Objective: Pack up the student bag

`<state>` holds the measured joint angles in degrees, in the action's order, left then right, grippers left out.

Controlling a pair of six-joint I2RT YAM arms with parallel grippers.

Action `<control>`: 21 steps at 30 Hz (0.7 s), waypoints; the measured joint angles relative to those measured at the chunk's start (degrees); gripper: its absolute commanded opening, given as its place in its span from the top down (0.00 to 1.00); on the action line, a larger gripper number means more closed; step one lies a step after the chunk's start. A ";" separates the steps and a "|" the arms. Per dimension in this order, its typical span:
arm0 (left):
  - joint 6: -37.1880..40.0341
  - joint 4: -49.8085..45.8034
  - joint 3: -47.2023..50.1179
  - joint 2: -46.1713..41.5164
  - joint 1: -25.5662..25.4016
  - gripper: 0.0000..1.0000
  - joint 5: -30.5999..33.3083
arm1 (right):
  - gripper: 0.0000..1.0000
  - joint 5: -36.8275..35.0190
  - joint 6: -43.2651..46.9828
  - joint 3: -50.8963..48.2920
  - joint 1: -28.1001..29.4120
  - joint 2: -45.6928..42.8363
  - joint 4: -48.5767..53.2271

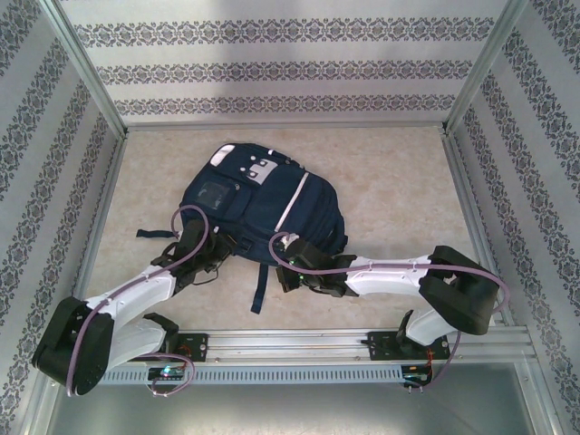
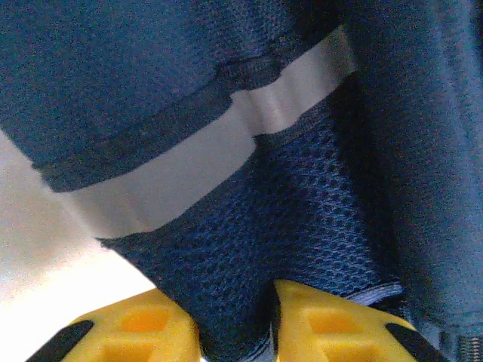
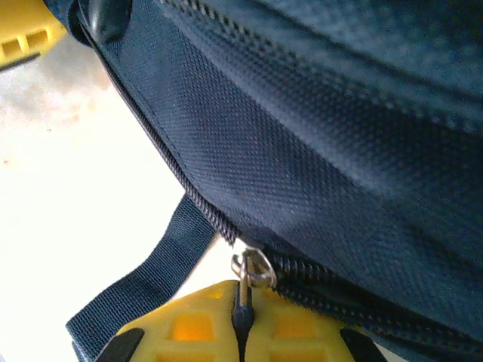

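The student bag (image 1: 249, 204) lies on the tabletop (image 1: 390, 199), centre of the overhead frame. My right end effector (image 3: 241, 309) is pressed together on its zipper pull (image 3: 253, 268), bottom centre of the right wrist view. My left end effector (image 2: 234, 320) is still closing on the bag's blue mesh (image 2: 302, 211).

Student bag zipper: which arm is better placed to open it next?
Right, probably: the right gripper is shut on the zipper pull, while the left gripper is still closing on mesh fabric on the student bag.
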<state>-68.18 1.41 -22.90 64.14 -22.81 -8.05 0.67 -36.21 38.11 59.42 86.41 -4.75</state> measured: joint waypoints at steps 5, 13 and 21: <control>2.19 -2.67 -2.80 1.18 0.04 0.90 2.36 | 1.00 -1.01 0.90 0.94 0.00 0.02 3.61; 4.02 -5.20 -4.09 1.51 2.23 0.93 2.29 | 1.00 -3.54 3.04 1.33 -0.61 -1.77 9.75; 5.40 -7.15 -5.53 2.21 4.66 0.95 1.97 | 1.00 -3.61 5.70 0.83 -6.16 -5.95 14.60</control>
<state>-62.78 -5.74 -28.42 66.35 -18.15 -6.09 -2.94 -30.50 38.94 53.25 80.47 9.85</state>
